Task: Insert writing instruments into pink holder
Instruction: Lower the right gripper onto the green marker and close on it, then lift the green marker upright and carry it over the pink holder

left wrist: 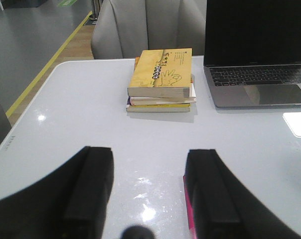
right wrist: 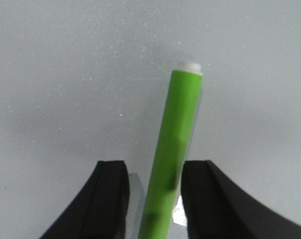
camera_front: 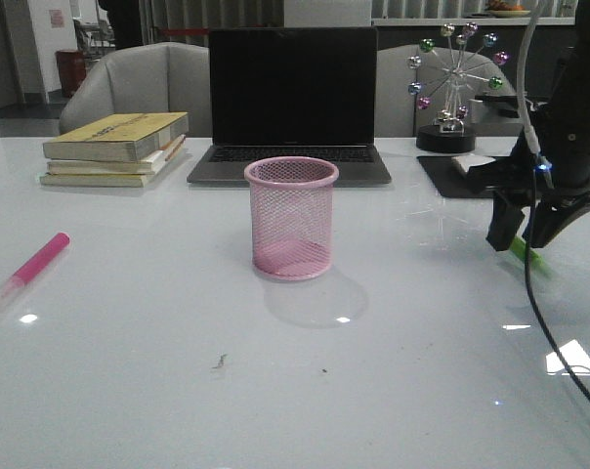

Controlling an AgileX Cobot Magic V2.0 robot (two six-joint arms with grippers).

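Note:
The pink holder point(camera_front: 291, 217), a mesh cup, stands upright at the table's middle and holds nothing. A pink-magenta marker point(camera_front: 39, 259) lies flat at the table's left side. In the left wrist view only a sliver of this pink marker point(left wrist: 188, 209) shows beside one finger of my open left gripper point(left wrist: 149, 155), which has bare table between its fingers. The left gripper is out of the front view. At the right, my right gripper point(camera_front: 522, 234) is low over the table. The green marker point(right wrist: 176, 144) lies between its open fingers point(right wrist: 154, 169), with gaps on both sides. Its end point(camera_front: 529, 256) pokes out below the gripper.
An open laptop point(camera_front: 293, 98) sits behind the cup. A stack of books point(camera_front: 117, 147) is at the back left. A ferris-wheel ornament point(camera_front: 456, 83) and a black mat point(camera_front: 451, 176) are at the back right. The right arm's cable point(camera_front: 549, 322) hangs toward the front right.

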